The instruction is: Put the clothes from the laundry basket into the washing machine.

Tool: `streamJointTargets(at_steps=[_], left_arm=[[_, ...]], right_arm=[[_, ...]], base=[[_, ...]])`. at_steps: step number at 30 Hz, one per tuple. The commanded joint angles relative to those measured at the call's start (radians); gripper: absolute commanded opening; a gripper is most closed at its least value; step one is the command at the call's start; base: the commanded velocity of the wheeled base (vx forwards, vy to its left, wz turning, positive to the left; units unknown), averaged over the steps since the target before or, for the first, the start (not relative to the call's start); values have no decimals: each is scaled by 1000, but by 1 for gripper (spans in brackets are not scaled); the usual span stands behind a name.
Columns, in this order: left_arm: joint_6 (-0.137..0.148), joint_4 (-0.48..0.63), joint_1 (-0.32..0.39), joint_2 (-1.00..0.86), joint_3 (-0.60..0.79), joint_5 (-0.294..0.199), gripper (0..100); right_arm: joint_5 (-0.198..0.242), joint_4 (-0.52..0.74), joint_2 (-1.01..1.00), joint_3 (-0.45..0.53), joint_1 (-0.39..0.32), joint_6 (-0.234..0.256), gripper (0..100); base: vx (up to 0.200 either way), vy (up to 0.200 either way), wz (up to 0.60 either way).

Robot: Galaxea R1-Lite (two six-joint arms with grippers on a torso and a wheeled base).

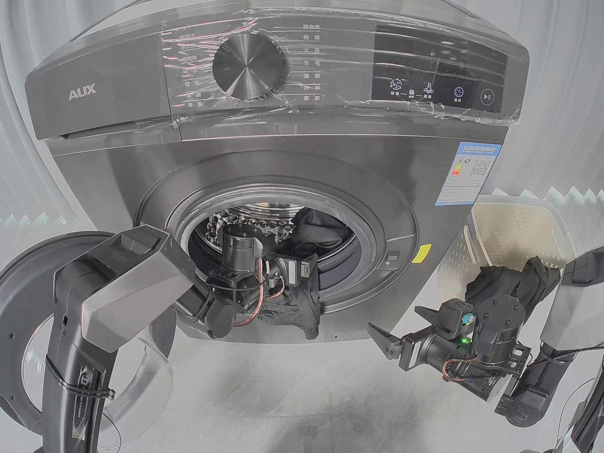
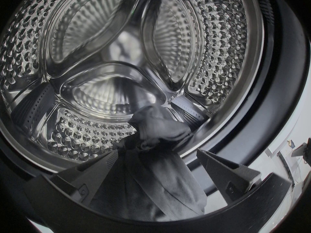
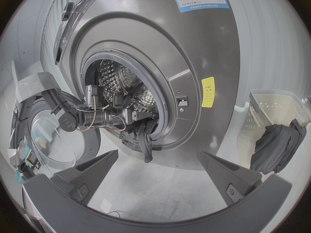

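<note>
1. Grey front-loading washing machine (image 1: 283, 158): it is seen whole in the head view, with its round glass door (image 1: 25, 322) standing open at the robot's left.
2. Embossed steel drum (image 2: 107, 91): its interior is laid out in the left wrist view, where the bunched end of a dark grey garment (image 2: 155, 178) is seen reaching into it.
3. The garment's other end is shown by the head and right wrist views, draped out over the door lip and hanging down the machine's front.
4. Left gripper (image 2: 156, 151): it is held at the drum mouth with its fingers spread, and the garment lies loose between them.
5. Right gripper (image 3: 157, 151): it is held low before the machine, near the basket, with its fingers spread wide.
6. Cream perforated plastic laundry basket (image 1: 522, 228): it is placed at the machine's right, and a second dark garment (image 1: 503, 284) is draped over its rim.
</note>
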Motion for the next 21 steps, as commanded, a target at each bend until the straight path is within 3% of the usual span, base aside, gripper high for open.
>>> streamJointTargets(at_steps=[1,5,17,18,21], left_arm=[[20,-2,-7,-2,54,-2,100],[56,3,-2,1,81,0,100],[68,10,-1,44,92,-2,100],[71,9,1,53,89,-2,0],[73,7,1,56,87,0,0]], right_arm=[[0,0,1,1,2,0,100],[0,0,6,-1,3,0,100],[1,0,12,-1,10,6,100],[1,0,12,-1,10,6,100],[1,0,12,-1,10,6,100]], base=[[0,0,0],[0,0,0],[0,0,0],[0,0,0],[0,0,0]])
